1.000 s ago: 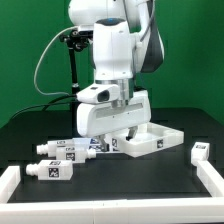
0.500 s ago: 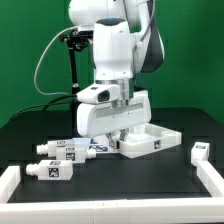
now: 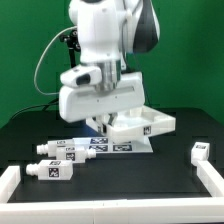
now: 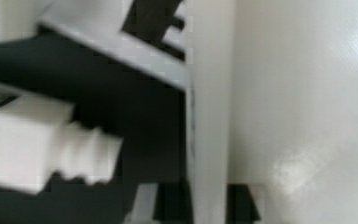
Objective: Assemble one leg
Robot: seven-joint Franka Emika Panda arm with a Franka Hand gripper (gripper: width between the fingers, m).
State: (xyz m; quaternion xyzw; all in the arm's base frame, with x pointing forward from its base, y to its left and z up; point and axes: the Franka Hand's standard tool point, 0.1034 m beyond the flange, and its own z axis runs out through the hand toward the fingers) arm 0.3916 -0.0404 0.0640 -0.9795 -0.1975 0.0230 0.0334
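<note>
Beside tray, leg thread, wrist view only

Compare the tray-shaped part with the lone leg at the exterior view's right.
The tray-shaped part is far larger than the leg. The tray-shaped part is wide with raised rims; the leg is a stubby post. The part sits under the arm; the leg sits apart. Both are white.

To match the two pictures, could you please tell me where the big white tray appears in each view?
Exterior view: the tray sits just right of centre, below the arm.
Wrist view: the picture is blurred; the tray is probably the broad white surface filling about half of it.
Shared landmark: the black table, which also shows as the dark area in the wrist view.
</note>
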